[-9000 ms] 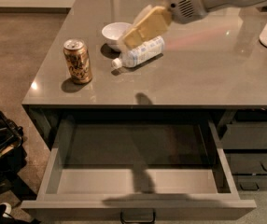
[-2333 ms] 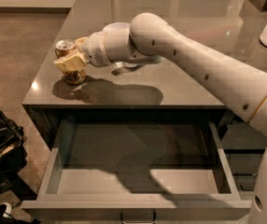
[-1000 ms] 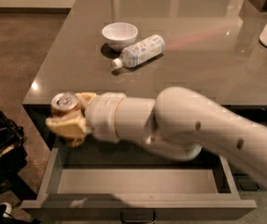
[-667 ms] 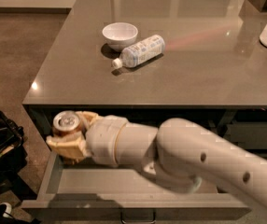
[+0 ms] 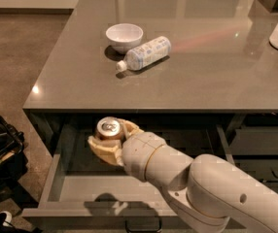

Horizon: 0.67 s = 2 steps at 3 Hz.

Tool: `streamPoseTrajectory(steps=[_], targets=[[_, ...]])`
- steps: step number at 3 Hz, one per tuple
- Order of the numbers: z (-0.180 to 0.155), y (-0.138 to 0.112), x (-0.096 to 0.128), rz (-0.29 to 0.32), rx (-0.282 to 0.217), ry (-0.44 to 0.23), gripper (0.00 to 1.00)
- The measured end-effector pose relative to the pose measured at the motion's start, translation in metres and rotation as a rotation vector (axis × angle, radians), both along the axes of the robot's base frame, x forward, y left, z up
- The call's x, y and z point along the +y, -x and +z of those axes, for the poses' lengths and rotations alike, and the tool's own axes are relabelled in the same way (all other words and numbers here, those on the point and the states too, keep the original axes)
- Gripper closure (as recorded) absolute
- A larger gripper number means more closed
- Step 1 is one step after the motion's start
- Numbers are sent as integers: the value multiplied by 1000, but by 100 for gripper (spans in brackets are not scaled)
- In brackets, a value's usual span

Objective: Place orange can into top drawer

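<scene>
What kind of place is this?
Likely an office kitchen or break room: a grey counter, a white bowl and a plastic bottle. The gripper holds the orange can over the open top drawer.

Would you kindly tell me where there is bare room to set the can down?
The top drawer floor is bare from its left wall to the arm, under the gripper, whose jaws hold the orange can. The countertop is free between the bottle and its front edge; only the bottle lies by the bowl.
</scene>
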<state>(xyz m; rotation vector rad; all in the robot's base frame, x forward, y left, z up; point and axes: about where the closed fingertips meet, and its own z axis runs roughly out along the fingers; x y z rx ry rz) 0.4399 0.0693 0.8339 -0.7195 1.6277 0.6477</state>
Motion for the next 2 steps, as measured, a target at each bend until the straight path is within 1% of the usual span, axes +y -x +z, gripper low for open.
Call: streamPoseTrajectory(steps=[1, 2], targets=[[-23, -33, -20, -71, 12, 22, 100], [-49, -51, -25, -107, 51, 30, 100]])
